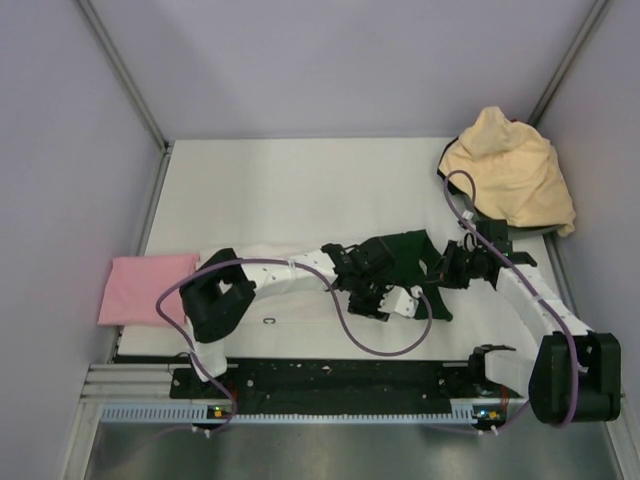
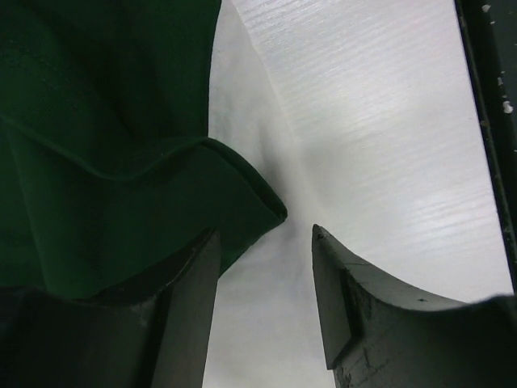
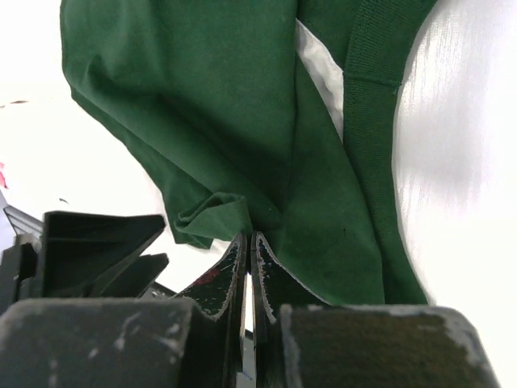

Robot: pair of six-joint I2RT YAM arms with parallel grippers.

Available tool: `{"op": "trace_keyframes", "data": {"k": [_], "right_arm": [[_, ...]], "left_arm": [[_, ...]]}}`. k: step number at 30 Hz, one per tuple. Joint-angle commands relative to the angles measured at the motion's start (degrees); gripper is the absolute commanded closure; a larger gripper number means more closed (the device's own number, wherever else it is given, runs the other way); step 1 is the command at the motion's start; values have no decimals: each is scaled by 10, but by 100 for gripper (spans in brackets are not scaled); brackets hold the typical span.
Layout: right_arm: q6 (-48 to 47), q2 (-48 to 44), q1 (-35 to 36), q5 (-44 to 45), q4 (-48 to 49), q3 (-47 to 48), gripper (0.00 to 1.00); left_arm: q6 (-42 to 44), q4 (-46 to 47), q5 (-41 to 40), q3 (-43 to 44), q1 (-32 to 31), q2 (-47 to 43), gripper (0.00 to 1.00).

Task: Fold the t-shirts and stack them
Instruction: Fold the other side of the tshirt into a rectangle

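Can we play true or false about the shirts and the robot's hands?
1. The pink shirt lies in a neat rectangle at the left edge of the table. True.
2. The yellow shirt is folded flat. False: it sits in a crumpled heap at the far right corner.
3. The left gripper is open. True: its fingers stand apart, beside the green cloth's edge.
4. The right gripper is wide open. False: it is shut, and seems to pinch the green cloth.
5. The green cloth lies on the pink shirt. False: it is in the middle of the table, apart from the pink one.
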Motion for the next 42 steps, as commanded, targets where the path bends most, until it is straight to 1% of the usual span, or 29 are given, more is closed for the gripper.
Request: {"op": "trace_keyframes", "data": {"k": [1,4,6,9,10,12,15,17,18,19,20,25,28,29,30,33,38,42], "right_arm": [[3,-20,-5,-10,23,-5,100],[2,-26,-5,-12,23,-8,100],[0,-26,-5,-13,23,-9,100],[0,-28,-6,-15,23,-9,100],[-1,-29,-6,-14,22,-9,100],[0,-32,-6,-15,22,-9,100],[0,-34,-6,-18,22,-8,100],[-1,-32,-6,-20,23,-9,100],[-1,-32,-6,-20,22,-9,100],[-1,-33,-6,-20,23,-9,100],[0,-35,-6,-21,23,-9,100],[-1,-50,-6,-21,11,-7,100],[-5,-51,-5,-45,-15,-10,100],[1,-63,-3,-61,-31,-15,100],[14,-75,3,-58,-38,-18,100],[29,-111,23,-34,-86,-13,100],[56,-164,51,-42,-144,-21,100],[75,-196,62,-46,-169,-48,100]], "left_arm": [[-2,39,-9,20,-2,36,47],[-5,43,-14,17,-5,41,55],[-4,44,-18,14,-8,41,62],[-13,46,-29,20,-10,45,80],[-13,36,-26,24,-11,44,84],[-15,19,-19,35,-11,42,84],[-9,-1,-12,43,-11,40,76],[-9,0,-14,44,-11,40,78],[-12,0,-15,45,-11,41,82],[-12,-3,-13,47,-11,41,94],[-16,-9,-12,53,-11,42,100],[-45,-78,-1,87,-2,28,100],[-53,-112,33,82,25,-1,100],[-59,-133,59,82,42,-20,100],[-61,-141,70,80,48,-30,100],[-57,-161,93,61,58,-54,100],[-61,-177,132,23,73,-73,100],[-60,-178,166,14,104,-77,100]]}}
